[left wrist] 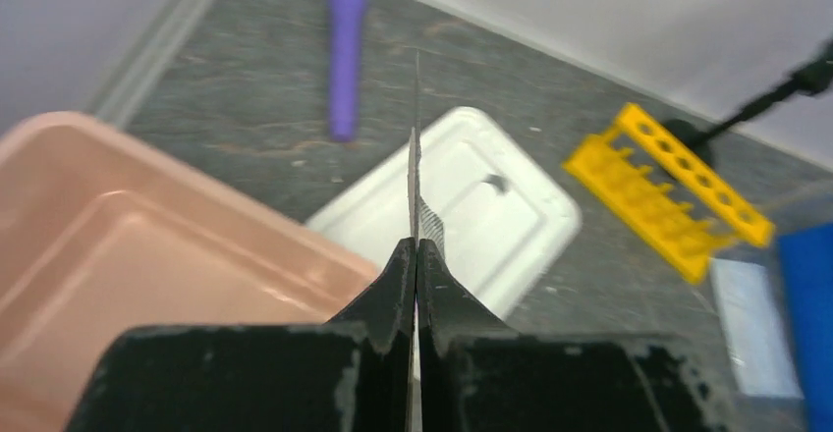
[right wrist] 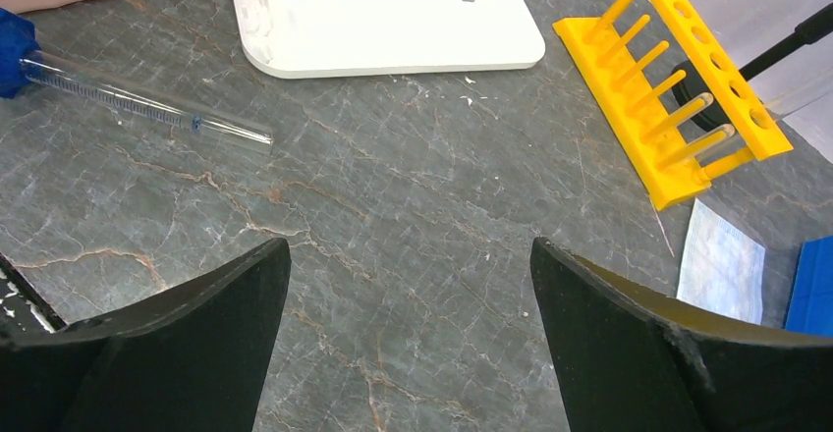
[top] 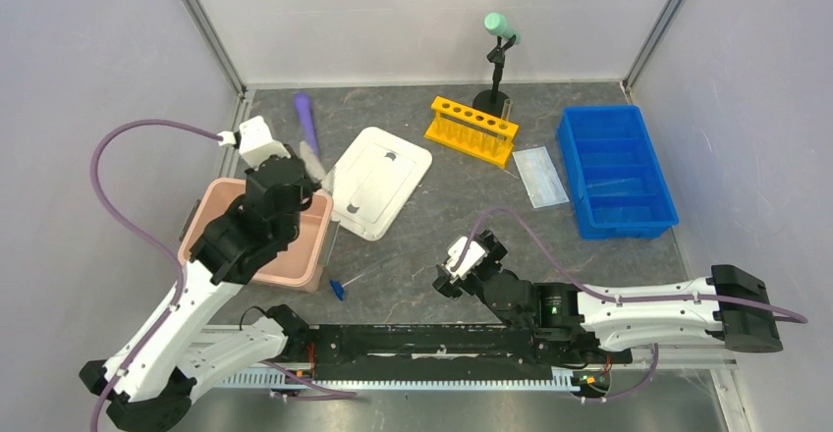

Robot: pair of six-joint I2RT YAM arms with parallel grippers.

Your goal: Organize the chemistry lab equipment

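My left gripper (top: 303, 179) (left wrist: 415, 245) is shut on a thin clear item with fine markings (left wrist: 416, 172), seen edge-on, held above the far right corner of the pink bin (top: 295, 267). It shows pale in the top view (top: 314, 162). My right gripper (top: 458, 263) (right wrist: 408, 245) is open and empty, well above bare table. A blue-capped tube (top: 339, 288) (right wrist: 138, 103) lies near the pink bin's front right corner. The pale blue face mask (top: 540, 177) (right wrist: 722, 265) lies left of the blue bin. Thin clear tubes (right wrist: 702, 108) stand in the yellow rack. The round dish is out of view.
A white tray (top: 378, 182) lies right of the pink bin. The yellow rack (top: 472, 128) and a black stand with mint top (top: 499, 54) are at the back. A blue bin (top: 614, 172) sits at the right. A purple cylinder (top: 306, 118) lies back left.
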